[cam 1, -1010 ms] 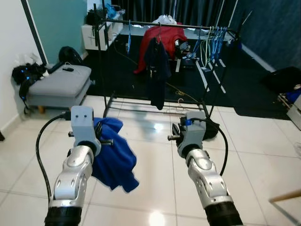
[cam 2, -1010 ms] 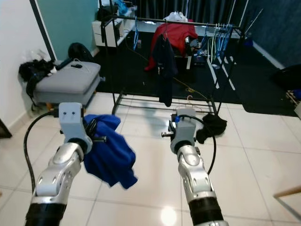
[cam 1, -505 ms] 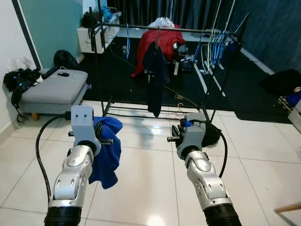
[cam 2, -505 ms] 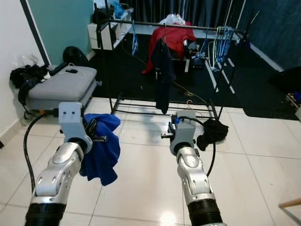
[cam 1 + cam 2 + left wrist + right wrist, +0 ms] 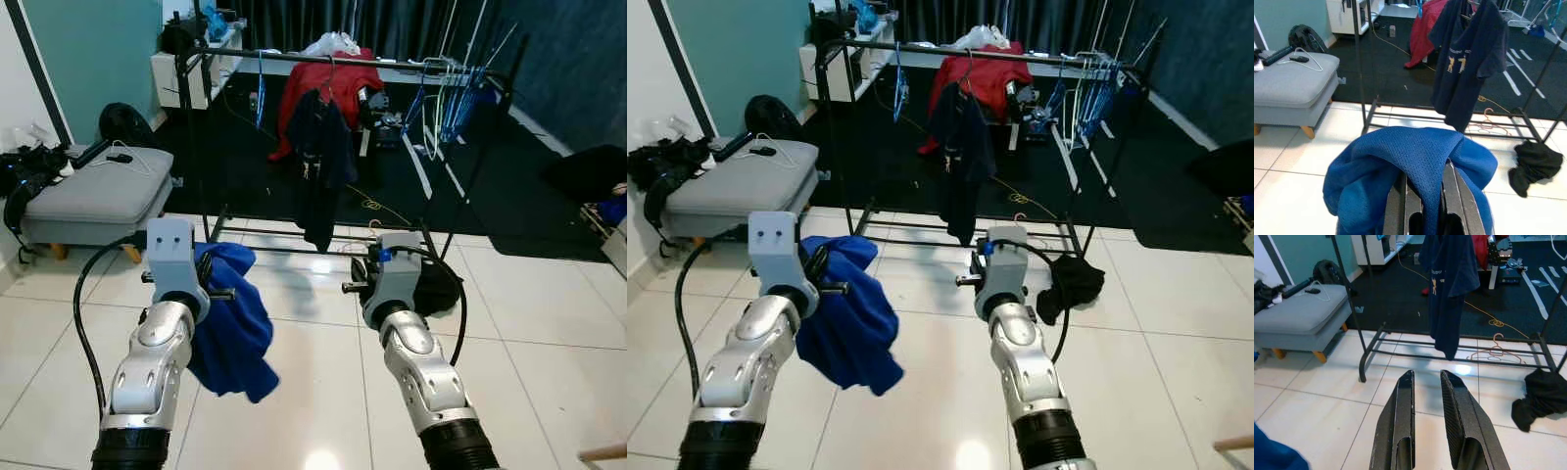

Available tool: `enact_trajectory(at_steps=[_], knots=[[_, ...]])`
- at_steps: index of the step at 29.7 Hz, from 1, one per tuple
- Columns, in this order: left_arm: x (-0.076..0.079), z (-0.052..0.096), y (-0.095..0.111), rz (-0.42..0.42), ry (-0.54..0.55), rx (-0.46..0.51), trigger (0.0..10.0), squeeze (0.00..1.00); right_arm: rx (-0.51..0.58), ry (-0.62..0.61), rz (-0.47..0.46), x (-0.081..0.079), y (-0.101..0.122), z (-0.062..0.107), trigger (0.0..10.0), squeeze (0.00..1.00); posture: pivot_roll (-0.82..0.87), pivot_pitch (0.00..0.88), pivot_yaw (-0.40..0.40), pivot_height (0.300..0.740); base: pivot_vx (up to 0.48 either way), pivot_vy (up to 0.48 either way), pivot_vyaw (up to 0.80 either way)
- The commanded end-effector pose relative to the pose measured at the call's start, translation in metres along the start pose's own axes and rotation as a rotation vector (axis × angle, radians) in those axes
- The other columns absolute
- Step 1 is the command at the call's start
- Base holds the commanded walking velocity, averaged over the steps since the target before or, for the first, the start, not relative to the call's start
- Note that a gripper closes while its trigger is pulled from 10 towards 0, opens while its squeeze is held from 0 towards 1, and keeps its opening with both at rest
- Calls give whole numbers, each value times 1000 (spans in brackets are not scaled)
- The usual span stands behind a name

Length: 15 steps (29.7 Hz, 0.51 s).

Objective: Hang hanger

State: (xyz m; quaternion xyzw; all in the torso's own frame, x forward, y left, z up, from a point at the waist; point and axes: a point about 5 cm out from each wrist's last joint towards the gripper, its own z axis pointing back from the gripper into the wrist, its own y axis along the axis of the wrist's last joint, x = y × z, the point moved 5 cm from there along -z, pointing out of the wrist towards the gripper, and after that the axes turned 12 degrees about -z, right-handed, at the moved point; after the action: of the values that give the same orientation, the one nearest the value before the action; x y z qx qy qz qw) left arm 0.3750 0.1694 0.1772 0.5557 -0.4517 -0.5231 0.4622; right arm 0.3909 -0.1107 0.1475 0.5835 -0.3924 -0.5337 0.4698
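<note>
Ahead of the robot, on a white tiled floor [image 5: 313, 343], stands a black clothes rack [image 5: 191, 117] w/ a top rail and low base bars. On the rail hang a dark navy T-shirt [image 5: 315, 162], a red garment [image 5: 328, 83] behind it, and a bunch of pale blue and white hangers [image 5: 446, 93] toward the right end.

Left end effector [image 5: 1425, 196], at chest height on the left, is clamped on a blue mesh garment [image 5: 230, 323]. The cloth drapes over both black fingers [image 5: 1400, 205] and hangs down in loose folds beside the silver forearm. Any hanger inside the cloth is hidden, so can't tell if one is there.

Right end effector [image 5: 1426, 406] is raised on the right, pointed at the rack; its two long black fingers sit slightly apart w/ nothing between them.

One loose hanger [image 5: 1493, 352], thin pinkish wire w/ a curled hook, lies flat on the tiles, just beside the rack's lower bars and under the navy shirt. Black crumpled cloth [image 5: 1540, 399] lies on the floor near the rack's right foot.

Left of the rack, a grey cushioned ottoman [image 5: 93, 201] on wooden legs carries a cable and a small dark device. Black rug [image 5: 392, 186] lies beyond the tiles.
</note>
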Motion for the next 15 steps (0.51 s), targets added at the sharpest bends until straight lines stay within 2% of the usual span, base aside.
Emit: enact_trajectory(at_steps=[1,5,11,15], knots=[[2,2,2,4,-9,6,10000,0,-1,-16,-1,5,0,3,10000,0,35,69,-41,740,382,0,0],[3,-1,3,-4,-13,7,10000,0,-5,-17,2,6,-1,2,10000,0,35,95,-43,740,382,0,0],[4,-1,2,-5,-16,6,10000,0,0,-20,-1,7,0,2,10000,0,35,70,-33,740,386,0,0],[3,-5,4,-18,-17,10,10000,0,1,-21,5,7,2,-1,10000,0,36,100,-36,740,375,0,0]])
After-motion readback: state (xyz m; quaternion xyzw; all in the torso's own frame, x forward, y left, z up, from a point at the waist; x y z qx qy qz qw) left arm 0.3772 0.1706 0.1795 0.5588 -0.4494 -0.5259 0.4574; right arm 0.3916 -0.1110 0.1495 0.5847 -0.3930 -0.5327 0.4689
